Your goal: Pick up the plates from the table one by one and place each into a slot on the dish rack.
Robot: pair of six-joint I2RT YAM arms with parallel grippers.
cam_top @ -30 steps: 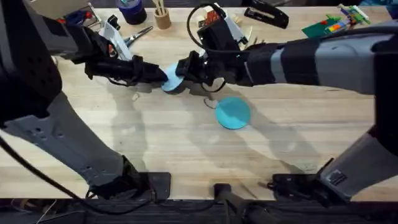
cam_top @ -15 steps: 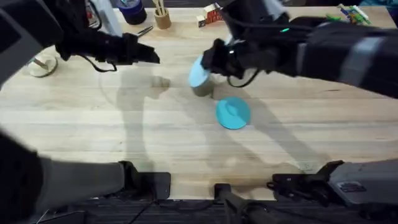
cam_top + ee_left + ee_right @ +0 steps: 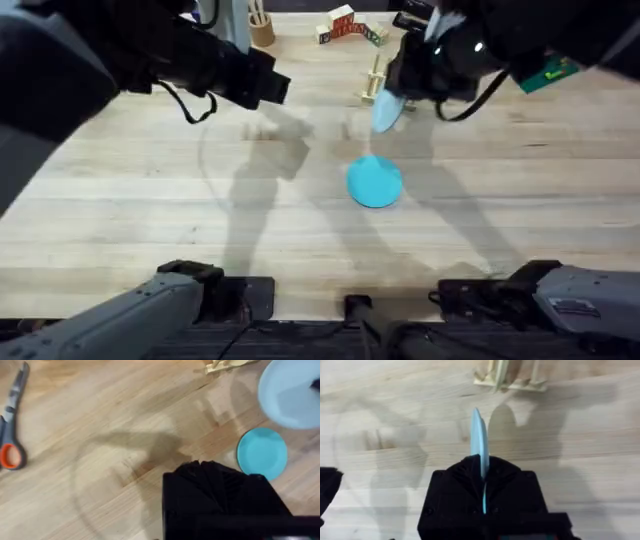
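Overhead, my right pincer [image 3: 392,100] hangs at about one o'clock over the wooden surface [image 3: 150,220], pinching the pale blue plate [image 3: 386,113], which tilts down from the fingers above the boards. The arm behind it is dark and blurred, and it hides part of the dish rack [image 3: 373,82], of which I see a few pale pegs just beside the plate at twelve o'clock. The turquoise plate [image 3: 375,181] lies flat near the middle, apart from both arms. My left pincer [image 3: 272,88] sits at about eleven o'clock; the blur keeps me from telling whether its fingers are spread or pressed together. Small coloured blocks [image 3: 345,24] and a wooden cup [image 3: 261,28] line the far edge.

From the left wrist, the pincer's own black body [image 3: 220,500] covers its fingertips. Beyond it the turquoise plate [image 3: 262,453] lies flat, the pale blue plate [image 3: 290,392] is cut off by the frame edge, and orange-handled scissors [image 3: 11,435] lie well apart on the boards, something the overhead does not make out.

From the right wrist, the pale blue plate [image 3: 480,445] stands edge-on, clamped upright between the black fingers [image 3: 460,490]. The dish rack [image 3: 510,377] lies ahead, cut off by the frame, not touching the plate.
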